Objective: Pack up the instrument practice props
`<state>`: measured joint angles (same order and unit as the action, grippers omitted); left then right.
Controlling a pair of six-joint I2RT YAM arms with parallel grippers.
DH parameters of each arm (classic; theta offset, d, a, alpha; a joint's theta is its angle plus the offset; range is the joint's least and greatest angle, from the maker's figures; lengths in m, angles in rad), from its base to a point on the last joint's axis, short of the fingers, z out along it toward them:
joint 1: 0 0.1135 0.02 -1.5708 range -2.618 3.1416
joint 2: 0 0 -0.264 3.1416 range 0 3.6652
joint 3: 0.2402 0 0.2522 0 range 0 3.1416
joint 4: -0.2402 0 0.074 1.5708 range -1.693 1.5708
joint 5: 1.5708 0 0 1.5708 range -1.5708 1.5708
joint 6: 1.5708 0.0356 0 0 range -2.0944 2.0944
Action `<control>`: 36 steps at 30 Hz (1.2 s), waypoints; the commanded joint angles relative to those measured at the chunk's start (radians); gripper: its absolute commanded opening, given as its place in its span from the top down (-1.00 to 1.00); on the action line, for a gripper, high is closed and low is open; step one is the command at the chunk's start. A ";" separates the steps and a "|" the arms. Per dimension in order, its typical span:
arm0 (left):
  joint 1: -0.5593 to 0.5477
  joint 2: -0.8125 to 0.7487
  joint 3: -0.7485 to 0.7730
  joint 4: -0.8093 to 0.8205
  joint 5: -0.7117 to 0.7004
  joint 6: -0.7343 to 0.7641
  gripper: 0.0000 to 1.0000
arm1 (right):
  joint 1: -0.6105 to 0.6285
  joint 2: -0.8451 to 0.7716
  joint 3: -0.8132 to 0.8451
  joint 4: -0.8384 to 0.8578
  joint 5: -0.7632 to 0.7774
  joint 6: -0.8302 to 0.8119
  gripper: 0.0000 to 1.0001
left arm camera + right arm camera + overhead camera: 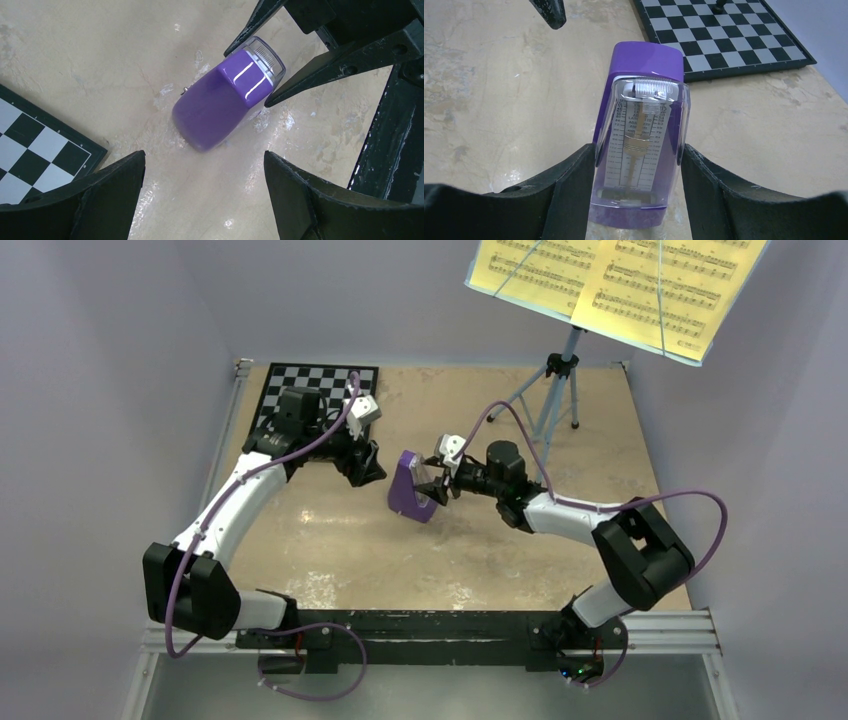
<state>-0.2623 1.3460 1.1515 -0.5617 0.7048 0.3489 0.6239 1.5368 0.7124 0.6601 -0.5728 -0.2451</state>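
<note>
Gripping the metronome (pixel 639 125) is the right tool (pixel 638 151); left tool (pixel 204 156) agape, empty, beside checkerboard (pixel 30 145).

The left arm (pixel 235 502) and right arm (pixel 572 516) have white curved shells and chunky black joint housings. A thin purple cable (pixel 700 493) runs along each. The pincer fingers (pixel 100 200) are matte black.

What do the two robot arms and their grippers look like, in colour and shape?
Both arms match: the left arm and right arm have white links between bulky black joints. A purple cable loops along each. The left gripper and right gripper each have two matte black, wedge-shaped fingers tapering to tips, and a small white block at the wrist.
</note>
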 commanded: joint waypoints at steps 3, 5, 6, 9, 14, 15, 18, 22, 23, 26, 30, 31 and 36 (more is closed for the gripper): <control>-0.003 -0.023 0.000 0.042 0.030 -0.013 -0.85 | 0.016 -0.041 -0.036 -0.102 -0.032 0.011 1.00; -0.003 -0.027 -0.007 0.044 0.029 -0.016 -0.85 | 0.018 -0.030 -0.020 -0.124 -0.019 0.018 1.00; -0.003 -0.029 -0.011 0.049 0.027 -0.020 -0.85 | 0.019 -0.023 -0.017 -0.125 -0.015 0.020 1.00; -0.003 -0.035 -0.019 0.054 0.025 -0.026 -0.85 | 0.027 -0.008 -0.005 -0.126 -0.009 0.042 1.00; -0.003 -0.038 -0.018 0.038 0.038 -0.010 -0.85 | 0.047 0.020 0.050 -0.205 -0.010 0.042 1.00; -0.003 -0.035 -0.014 0.032 0.044 -0.001 -0.86 | 0.048 0.033 0.066 -0.232 -0.009 0.038 1.00; -0.005 -0.016 -0.001 0.051 0.051 -0.047 -0.89 | 0.049 0.065 0.101 -0.281 0.003 0.027 1.00; -0.034 0.005 0.011 0.099 0.002 -0.276 -1.00 | 0.054 0.099 0.114 -0.305 0.012 -0.017 1.00; -0.044 -0.003 0.002 0.122 -0.020 -0.318 -1.00 | 0.057 0.107 0.120 -0.320 0.017 -0.029 1.00; -0.054 -0.035 -0.035 0.200 -0.044 -0.434 -1.00 | 0.066 0.121 0.131 -0.345 0.016 -0.061 1.00; -0.054 -0.051 -0.048 0.228 -0.054 -0.523 -0.99 | 0.072 0.096 0.091 -0.293 0.064 -0.068 1.00; -0.054 -0.057 -0.053 0.232 -0.053 -0.526 -0.99 | 0.073 0.088 0.080 -0.272 0.079 -0.067 1.00; -0.051 -0.091 -0.050 0.236 -0.077 -0.511 -0.98 | 0.077 0.033 0.064 -0.264 0.141 -0.060 1.00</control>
<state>-0.3153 1.3064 1.0985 -0.3809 0.6502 -0.1177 0.6868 1.5776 0.8249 0.5137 -0.5198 -0.2893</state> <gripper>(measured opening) 0.992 0.613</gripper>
